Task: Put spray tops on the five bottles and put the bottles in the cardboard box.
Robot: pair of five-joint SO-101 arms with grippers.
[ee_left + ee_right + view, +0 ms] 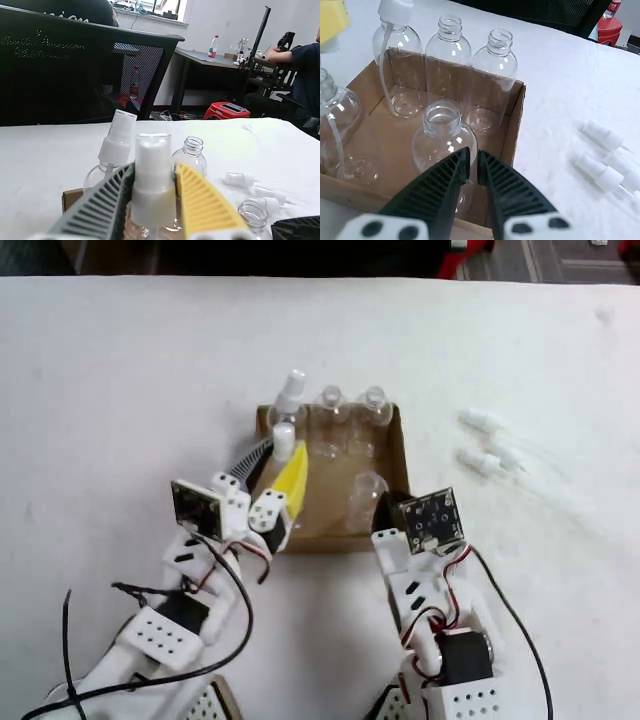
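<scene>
The cardboard box (402,455) holds several clear bottles. At its back left stands a bottle with a spray top (290,400) fitted; two open-necked bottles (330,415) stand beside it. My left gripper (283,452), with grey and yellow fingers, is shut on a white spray top (151,147) above a bottle (335,115) at the box's left side; the top's dip tube hangs inside that bottle. My right gripper (472,157) is shut and empty, just in front of an open bottle (442,135) near the box's front right.
Three loose spray tops (485,445) lie on the white table right of the box, seen also as spray tops (602,155) in the right wrist view. Both arms crowd the box's front edge (350,197). A black chair stands beyond the table.
</scene>
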